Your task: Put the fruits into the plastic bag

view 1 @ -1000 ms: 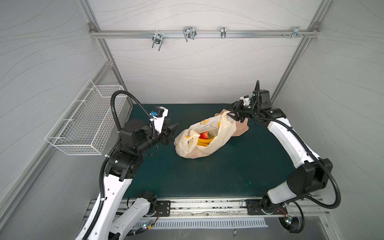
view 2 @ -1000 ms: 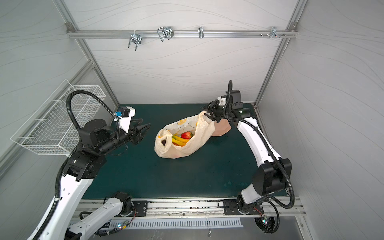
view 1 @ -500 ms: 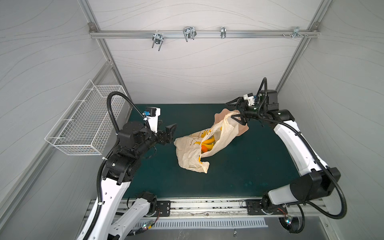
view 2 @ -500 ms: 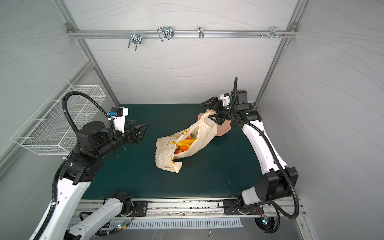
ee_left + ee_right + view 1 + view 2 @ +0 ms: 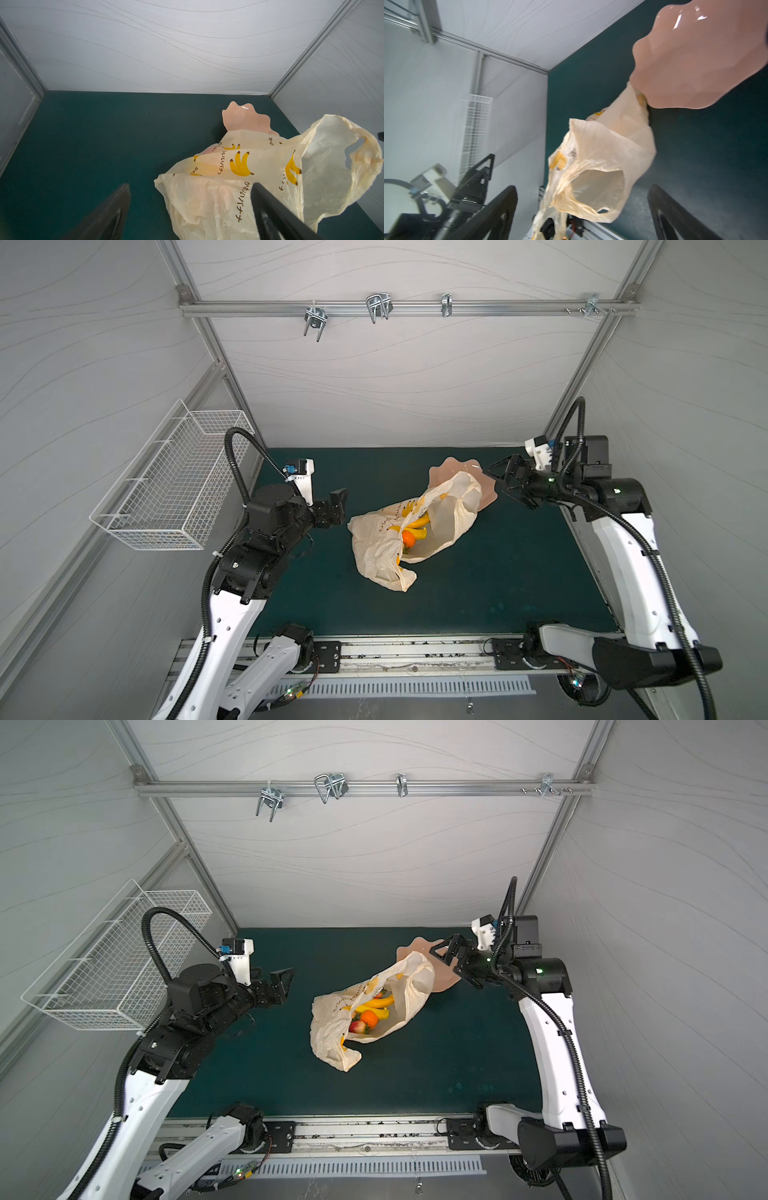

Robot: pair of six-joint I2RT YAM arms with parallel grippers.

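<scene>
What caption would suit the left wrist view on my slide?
Open left tool facing the banana-print plastic bag slumped on the green mat, wavy pink dish beyond it.

green mat, plastic bag, pink dish

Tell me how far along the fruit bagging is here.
Done: bananas, an orange and red fruit lie inside the bag. In hand: nothing; the left end effector and right end effector are open and empty. Left: seemingly nothing; no loose fruit shows on the mat or the visible part of the dish.
</scene>
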